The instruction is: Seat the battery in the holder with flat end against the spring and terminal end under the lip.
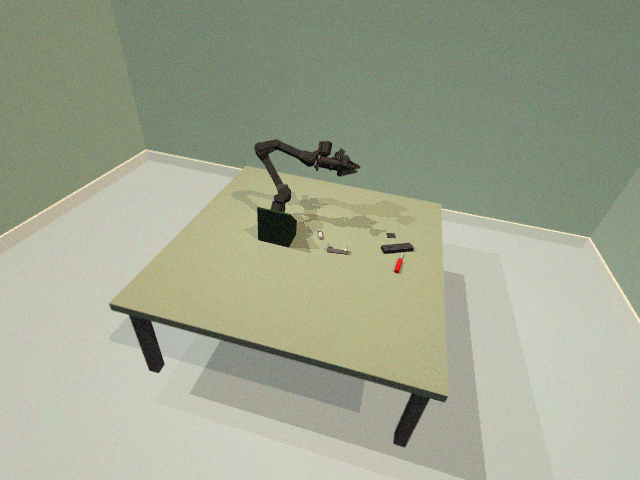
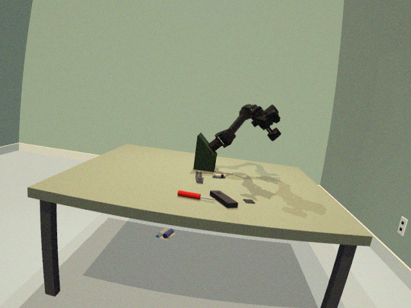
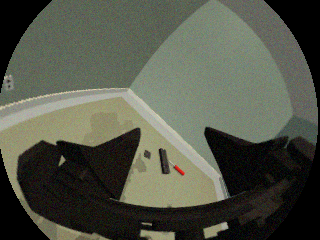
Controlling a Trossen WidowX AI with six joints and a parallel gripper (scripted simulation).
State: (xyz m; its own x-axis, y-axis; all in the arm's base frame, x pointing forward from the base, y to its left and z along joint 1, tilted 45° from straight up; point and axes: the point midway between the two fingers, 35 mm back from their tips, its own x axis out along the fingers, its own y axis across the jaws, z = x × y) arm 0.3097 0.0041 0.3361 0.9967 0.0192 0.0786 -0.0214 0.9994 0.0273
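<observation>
Overhead, tool point(image 3: 172, 154) agape, battery point(image 2: 218, 175) label unreadable

We see the single arm point(image 1: 279, 170) rising from its base point(image 1: 281, 198) behind the dark green wedge-shaped mount, with the lower link leaning upward and away from the base. At the elbow point(image 1: 263, 147) the arm bends, and the forearm runs roughly level outward to the wrist point(image 1: 324, 149). The gripper point(image 1: 352, 166) is carried high in the air, well above the surface, and points outward with a slight downward tilt. In the wrist view we see both fingers spread wide apart, with nothing between them. In the exterior view the gripper point(image 2: 274, 133) sticks outward from the wrist joint.
</observation>
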